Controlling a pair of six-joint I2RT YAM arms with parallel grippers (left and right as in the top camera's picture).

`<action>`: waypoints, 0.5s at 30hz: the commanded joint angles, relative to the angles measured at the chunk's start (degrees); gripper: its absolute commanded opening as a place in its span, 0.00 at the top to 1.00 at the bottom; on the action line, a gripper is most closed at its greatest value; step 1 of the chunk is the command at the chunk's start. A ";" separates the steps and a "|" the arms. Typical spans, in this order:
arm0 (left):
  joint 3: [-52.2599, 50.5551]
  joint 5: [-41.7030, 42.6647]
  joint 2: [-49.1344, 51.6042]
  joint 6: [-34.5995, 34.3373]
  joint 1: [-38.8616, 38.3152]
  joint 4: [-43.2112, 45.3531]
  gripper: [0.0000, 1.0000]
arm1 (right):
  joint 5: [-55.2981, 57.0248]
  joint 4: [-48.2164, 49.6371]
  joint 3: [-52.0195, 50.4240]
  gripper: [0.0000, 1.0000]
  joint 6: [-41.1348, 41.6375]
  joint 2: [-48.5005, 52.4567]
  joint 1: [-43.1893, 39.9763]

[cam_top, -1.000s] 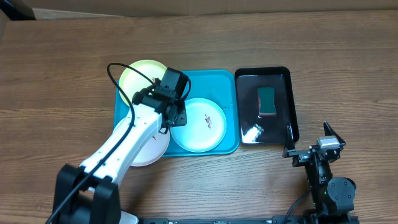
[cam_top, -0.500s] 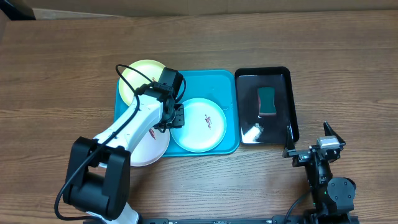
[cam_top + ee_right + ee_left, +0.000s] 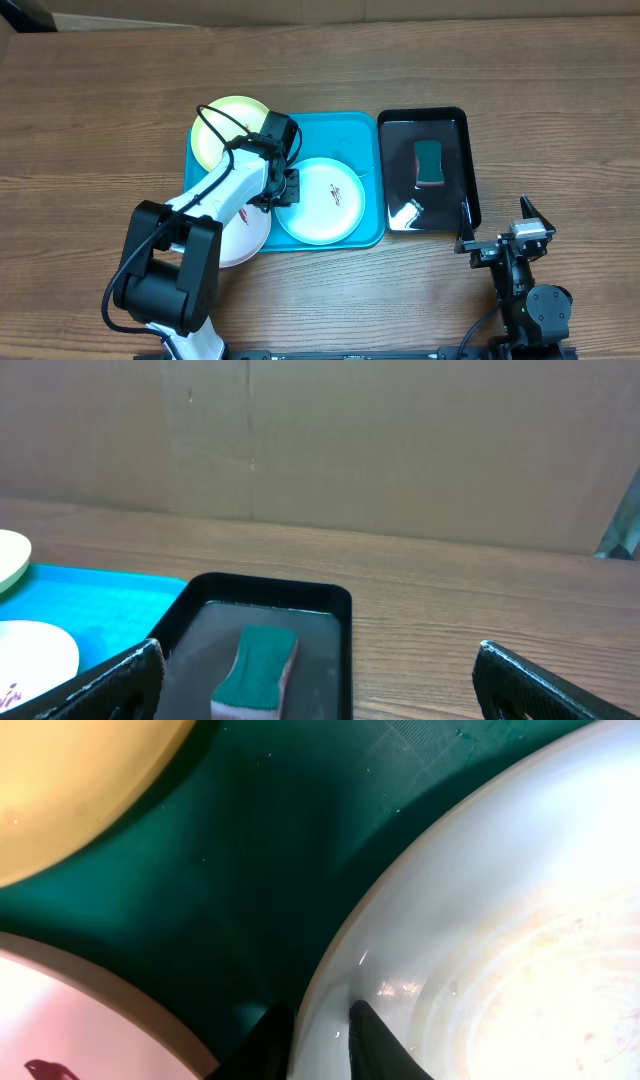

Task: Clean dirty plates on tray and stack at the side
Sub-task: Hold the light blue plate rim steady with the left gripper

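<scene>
Step in hand: picking up the first plate. The left gripper (image 3: pixel 284 187) is down at the left edge of the pale mint plate (image 3: pixel 320 217), which lies flat in the middle of the turquoise tray (image 3: pixel 350 125). In the left wrist view the fingers (image 3: pixel 375 1042) straddle that plate's rim, one outside over the tray floor and one inside on the plate. The gap is narrow but the rim does not fill it yet, so we read this as a pinch still closing on the rim. The plate looks unlifted, still flat on the tray.

The yellow-green plate (image 3: pixel 235 115) sits at the tray's far left corner, overhanging the rim. The white plate (image 3: pixel 248 240) is at the near left corner, partly under the left arm and also overhanging. The mint plate's reddish smear is not wiped, and nothing is stacked at the side yet, so we judge the task barely started.

The right gripper (image 3: pixel 498 230) is parked well apart near the table edge, jaws wide, holding nothing. The sponge (image 3: pixel 429 162) lies in the black tray (image 3: pixel 445 120), untouched.

The next move calls for a firm rim grip, then a lift or tilt without dragging the neighbouring plates. The right arm needs to fetch the sponge to wipe. Risk: a thin rim slips from a pinch.
</scene>
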 commanded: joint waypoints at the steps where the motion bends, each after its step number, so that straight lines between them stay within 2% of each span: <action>1: 1.11 0.59 0.50 1.11 0.35 -0.28 0.81 | 0.76 0.37 -0.61 0.00 0.28 -0.46 -0.17; 5: 2.14 0.59 0.50 0.50 0.85 -0.39 0.89 | 0.76 0.37 -0.61 0.00 0.28 -0.46 -0.17; 9: 2.14 0.63 0.50 -2.23 1.97 -0.33 0.89 | 0.76 0.37 -0.61 0.00 0.31 -0.46 -0.17; 12: 2.14 1.16 0.50 -3.04 2.64 -0.07 0.96 | 0.76 0.37 -0.61 0.00 0.28 -0.46 -0.17; 15: 2.14 2.23 0.50 -2.89 2.75 0.33 0.96 | 0.76 0.37 -0.61 0.00 0.28 -0.46 -0.17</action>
